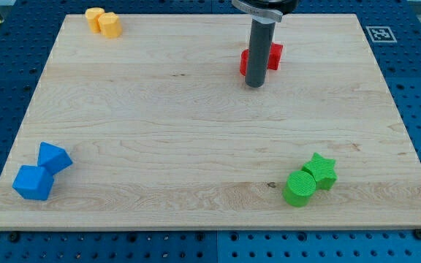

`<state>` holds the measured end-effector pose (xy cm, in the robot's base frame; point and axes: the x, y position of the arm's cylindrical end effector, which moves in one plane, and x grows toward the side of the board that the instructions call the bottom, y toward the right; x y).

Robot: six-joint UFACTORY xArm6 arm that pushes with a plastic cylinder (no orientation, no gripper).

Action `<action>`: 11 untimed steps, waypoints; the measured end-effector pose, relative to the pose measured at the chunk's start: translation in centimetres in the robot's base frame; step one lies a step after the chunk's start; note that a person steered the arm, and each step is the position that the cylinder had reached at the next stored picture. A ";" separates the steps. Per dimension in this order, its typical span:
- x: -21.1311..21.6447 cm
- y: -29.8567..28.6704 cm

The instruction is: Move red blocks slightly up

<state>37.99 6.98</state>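
Red blocks [272, 55] lie near the top middle of the wooden board [196, 124], partly hidden behind my rod; their shapes and number cannot be made out. My tip [254, 85] rests on the board just below the red blocks, at their lower left edge, seemingly touching them.
Two yellow blocks [104, 22] sit at the top left corner. Two blue blocks [42, 172] sit at the bottom left. A green cylinder [299, 188] and a green star [321, 169] sit touching at the bottom right. A marker tag [379, 33] is beyond the top right corner.
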 end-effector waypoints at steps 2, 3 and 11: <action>-1.5 0.2; -1.5 -0.8; -0.6 -22.3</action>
